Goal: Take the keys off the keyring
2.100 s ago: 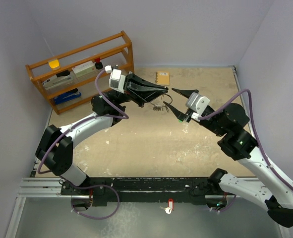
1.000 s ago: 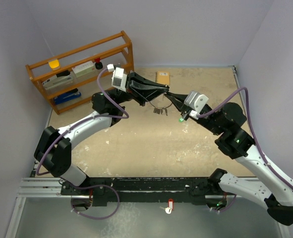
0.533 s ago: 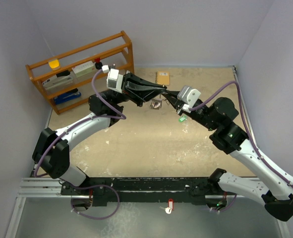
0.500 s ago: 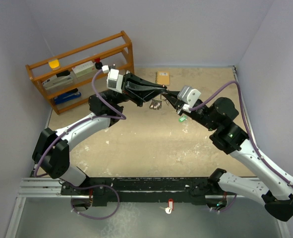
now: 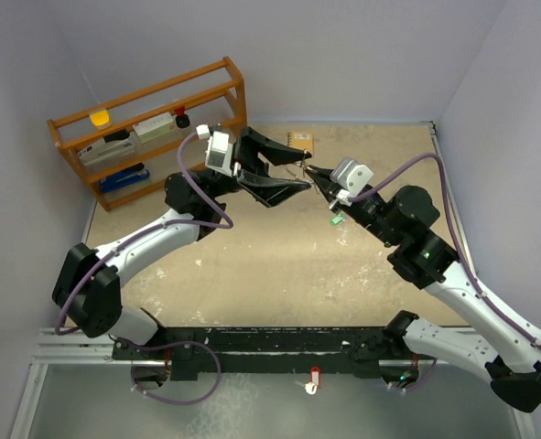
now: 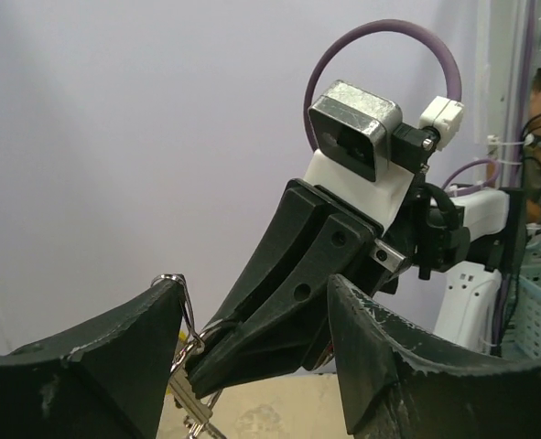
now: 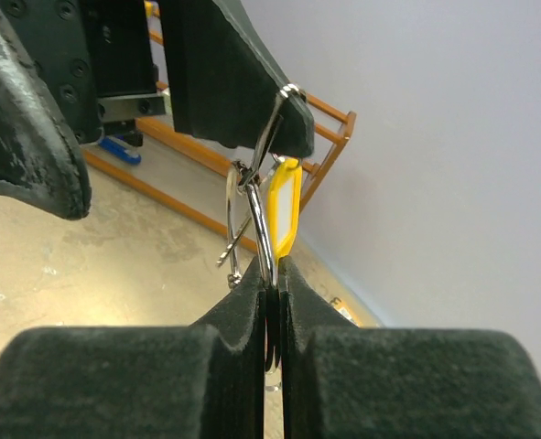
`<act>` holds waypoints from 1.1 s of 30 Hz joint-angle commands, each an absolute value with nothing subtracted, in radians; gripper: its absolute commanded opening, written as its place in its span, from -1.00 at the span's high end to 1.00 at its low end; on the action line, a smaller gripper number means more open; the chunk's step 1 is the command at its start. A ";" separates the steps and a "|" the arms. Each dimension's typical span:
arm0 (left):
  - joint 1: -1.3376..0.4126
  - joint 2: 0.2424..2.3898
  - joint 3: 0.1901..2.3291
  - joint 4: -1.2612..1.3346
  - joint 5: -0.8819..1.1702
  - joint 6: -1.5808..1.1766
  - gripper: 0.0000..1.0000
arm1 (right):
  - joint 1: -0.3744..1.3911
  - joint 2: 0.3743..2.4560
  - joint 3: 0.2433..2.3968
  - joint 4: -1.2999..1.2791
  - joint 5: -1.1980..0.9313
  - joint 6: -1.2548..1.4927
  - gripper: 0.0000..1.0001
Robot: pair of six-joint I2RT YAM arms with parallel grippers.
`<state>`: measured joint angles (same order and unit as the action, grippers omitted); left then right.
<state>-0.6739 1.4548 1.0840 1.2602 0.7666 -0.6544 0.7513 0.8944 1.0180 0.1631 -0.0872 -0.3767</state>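
Note:
The keyring (image 7: 263, 215), a cluster of thin silver wire loops, hangs in the air between the two grippers. My right gripper (image 7: 270, 271) is shut on one loop, with a yellow tag (image 7: 285, 208) just behind it. My left gripper (image 6: 256, 283) is open, its fingers (image 6: 87, 357) standing either side of the right gripper's tips. One small loop (image 7: 289, 91) is hooked over the tip of a left finger. A small key (image 6: 189, 395) dangles below the loops. From above, both grippers meet over the far middle of the table, left (image 5: 299, 172) and right (image 5: 312, 174).
A wooden rack (image 5: 151, 119) with small items stands at the back left. A tan spiral notebook (image 5: 299, 142) lies just behind the grippers. A small red-and-white tag (image 5: 314, 380) sits by the arm bases. Grey walls close in three sides.
My left gripper has opened, its fingers now spread around the right gripper's tips. The right gripper has closed on the keyring and moved down slightly.

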 commanded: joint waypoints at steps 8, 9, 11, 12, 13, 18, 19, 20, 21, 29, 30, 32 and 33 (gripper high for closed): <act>-0.658 1.313 1.008 0.794 0.599 -0.235 0.54 | 0.751 0.831 1.037 0.352 -0.043 -0.359 1.00; -0.658 1.313 1.005 0.795 0.599 -0.233 0.59 | 0.751 0.832 1.039 0.353 -0.043 -0.359 1.00; -0.658 1.315 0.996 0.811 0.603 -0.231 0.77 | 0.750 0.838 1.045 0.345 -0.047 -0.358 1.00; -0.658 1.311 0.988 0.824 0.601 -0.226 0.89 | 0.751 0.840 1.049 0.340 -0.050 -0.358 1.00; -0.658 1.306 0.977 0.839 0.587 -0.222 0.99 | 0.751 0.843 1.053 0.333 -0.053 -0.356 1.00; -0.657 1.282 0.894 1.014 0.483 -0.262 1.00 | 0.751 0.848 1.057 0.316 -0.064 -0.348 1.00; -0.658 1.285 0.892 1.028 0.477 -0.271 1.00 | 0.751 0.848 1.057 0.315 -0.064 -0.348 1.00; -0.657 1.288 0.895 1.027 0.467 -0.275 0.97 | 0.750 0.848 1.057 0.314 -0.063 -0.347 1.00; -0.658 1.290 0.899 1.026 0.454 -0.279 0.86 | 0.750 0.848 1.057 0.312 -0.062 -0.348 1.00; -0.657 1.271 0.863 1.106 0.388 -0.300 0.28 | 0.751 0.844 1.055 0.309 -0.060 -0.347 1.00; -0.657 1.271 0.865 1.105 0.384 -0.304 0.27 | 0.750 0.844 1.054 0.310 -0.058 -0.347 1.00; -0.657 1.274 0.870 1.105 0.392 -0.312 0.27 | 0.751 0.842 1.053 0.310 -0.057 -0.346 1.00; -0.658 1.275 0.870 1.102 0.392 -0.315 0.27 | 0.750 0.842 1.053 0.309 -0.056 -0.347 1.00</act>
<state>-0.6613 1.3029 0.8680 1.0374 0.4179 -0.2855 0.7471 0.8623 1.0115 0.2379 -0.0513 -0.3588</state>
